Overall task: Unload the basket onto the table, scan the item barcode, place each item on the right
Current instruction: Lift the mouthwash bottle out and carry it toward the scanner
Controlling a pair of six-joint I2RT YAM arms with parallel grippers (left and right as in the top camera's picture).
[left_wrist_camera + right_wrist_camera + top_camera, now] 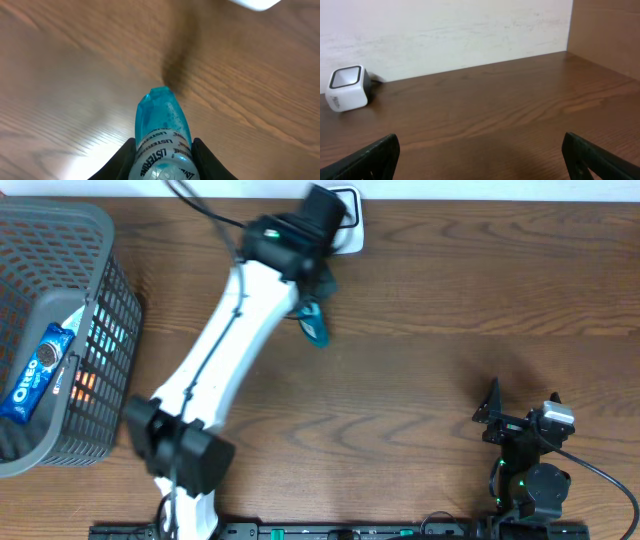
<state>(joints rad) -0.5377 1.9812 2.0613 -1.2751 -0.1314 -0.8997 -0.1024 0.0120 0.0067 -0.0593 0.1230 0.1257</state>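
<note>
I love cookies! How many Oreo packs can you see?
1. The Oreo pack leans inside the basket on the left. Others may be hidden deeper in the basket.

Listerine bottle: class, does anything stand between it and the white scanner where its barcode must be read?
Nothing visible does. The Listerine bottle, gripped by the left fingers, is held near the white scanner, and only bare wooden table shows between them.
</note>
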